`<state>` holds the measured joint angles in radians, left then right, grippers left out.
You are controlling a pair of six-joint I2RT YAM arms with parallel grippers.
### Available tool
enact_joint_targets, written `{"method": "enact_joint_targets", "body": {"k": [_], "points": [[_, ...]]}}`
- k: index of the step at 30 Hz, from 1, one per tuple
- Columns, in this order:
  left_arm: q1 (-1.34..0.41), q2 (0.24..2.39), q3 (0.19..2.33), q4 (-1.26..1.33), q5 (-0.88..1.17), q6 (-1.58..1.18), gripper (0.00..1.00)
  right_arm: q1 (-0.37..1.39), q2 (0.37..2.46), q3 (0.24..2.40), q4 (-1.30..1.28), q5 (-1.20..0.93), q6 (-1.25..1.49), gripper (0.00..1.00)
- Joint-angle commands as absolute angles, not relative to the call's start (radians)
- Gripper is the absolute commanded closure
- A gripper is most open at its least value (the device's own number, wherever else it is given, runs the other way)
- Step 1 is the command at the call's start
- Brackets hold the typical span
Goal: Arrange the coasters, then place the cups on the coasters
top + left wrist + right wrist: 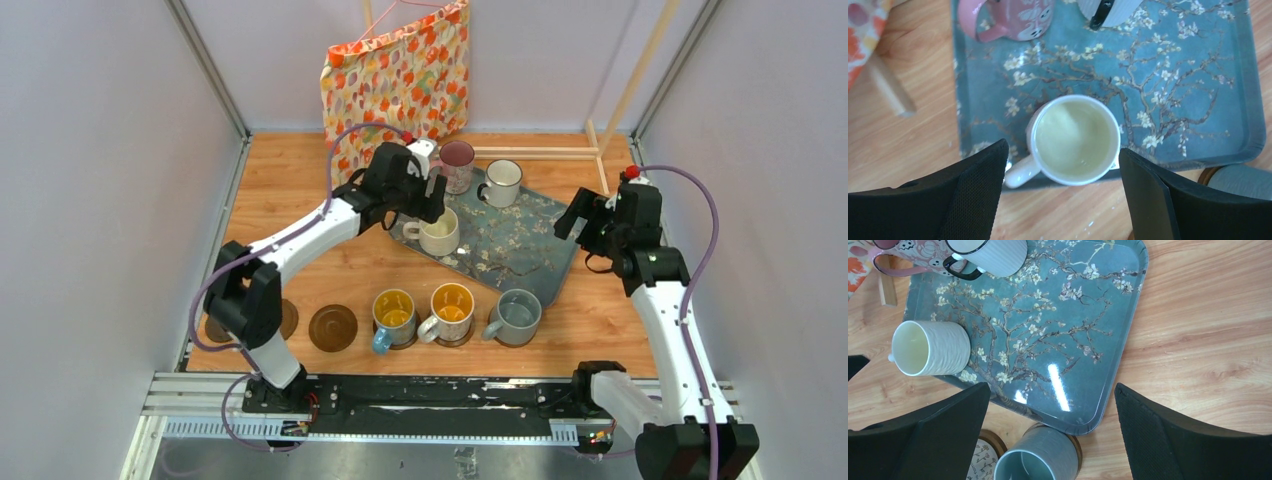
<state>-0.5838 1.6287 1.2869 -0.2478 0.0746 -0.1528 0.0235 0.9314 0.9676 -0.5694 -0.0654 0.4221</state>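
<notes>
Top: left tool (437,203) is held over cream mug (438,236) on tray (530,255); three mugs (452,310) are seated on coasters (457,341) at bench (300,190) front, a coaster (333,327) beside them is bare. Left wrist: jaws are spread wide, mug is flanked, not touched. Right wrist: right tool (1050,395) is spread wide, empty, above tray's right edge.

Overhead, the left arm (252,292) covers most of two coasters (290,320) at the worktop's (290,205) near left edge, and the grey mug (517,316) hides its own coaster. In the left wrist view the top edge cuts off the pink mug (1013,20) and the white dark-rimmed mug (1124,12), along with the tray's (1193,60) far side. The right wrist view's bottom edge crops the grey mug.
</notes>
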Motion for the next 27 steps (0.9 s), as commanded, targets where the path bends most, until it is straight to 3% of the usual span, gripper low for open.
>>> {"method": "enact_joint_targets", "body": {"k": [1,11,27], "points": [[-0.554,1.734,1.365,-0.189,0.203,-0.139,0.13,0.026,0.912,0.948,-0.594,-0.082,0.403,0.00],[-0.498,1.790,1.307,-0.079,0.314,-0.267,0.12,0.025,0.900,0.940,-0.603,-0.068,0.392,0.00],[-0.486,1.732,1.139,0.027,0.324,-0.386,0.11,0.026,0.894,0.936,-0.601,-0.063,0.390,0.00]]}}
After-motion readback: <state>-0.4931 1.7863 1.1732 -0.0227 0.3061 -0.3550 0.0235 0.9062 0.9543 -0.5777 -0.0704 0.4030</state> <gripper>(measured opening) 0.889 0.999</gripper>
